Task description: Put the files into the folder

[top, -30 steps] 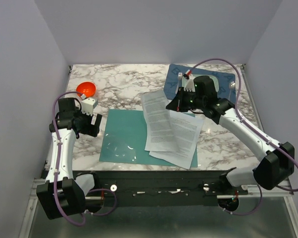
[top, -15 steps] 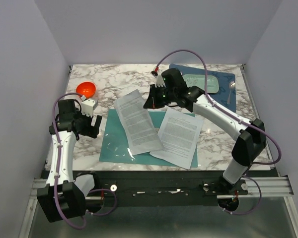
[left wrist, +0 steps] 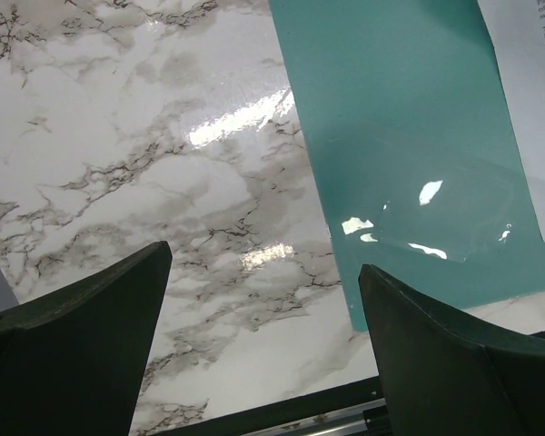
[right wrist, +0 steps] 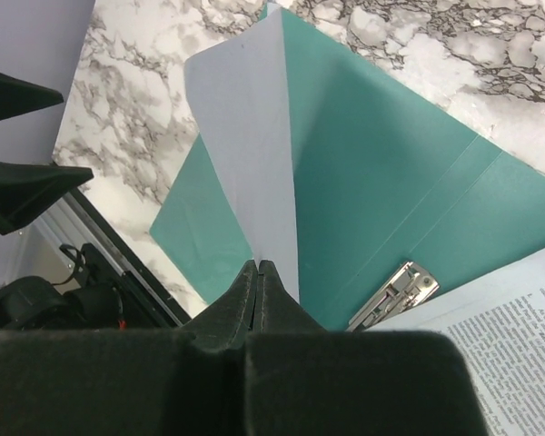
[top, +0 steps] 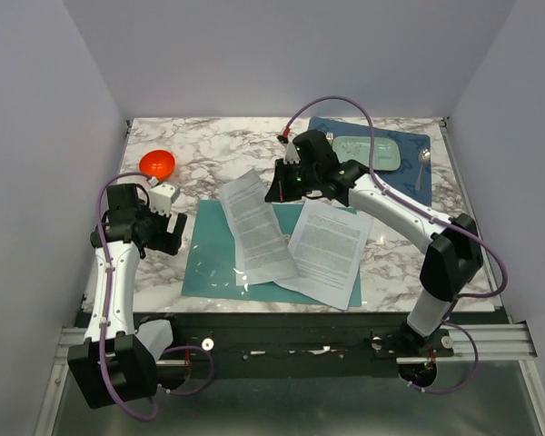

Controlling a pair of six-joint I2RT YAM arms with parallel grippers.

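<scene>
The teal folder (top: 220, 250) lies open on the marble table; it also shows in the left wrist view (left wrist: 409, 136) and the right wrist view (right wrist: 381, 182), with its metal clip (right wrist: 395, 292) at the spine. My right gripper (top: 280, 189) is shut on the far edge of one printed sheet (top: 256, 227) and holds it tilted over the folder's left leaf; from below it looks plain pale (right wrist: 250, 154). A second printed sheet (top: 329, 247) lies on the right leaf. My left gripper (top: 171, 225) is open and empty, beside the folder's left edge.
An orange bowl (top: 157, 164) sits at the back left. A dark blue placemat (top: 414, 159) with a pale green tray (top: 367, 153) and a spoon (top: 423, 156) lies at the back right. The table's front edge runs just below the folder.
My right gripper carried the sheet from the right leaf leftward over the left leaf, then eased slightly right. The left arm has hardly moved.
</scene>
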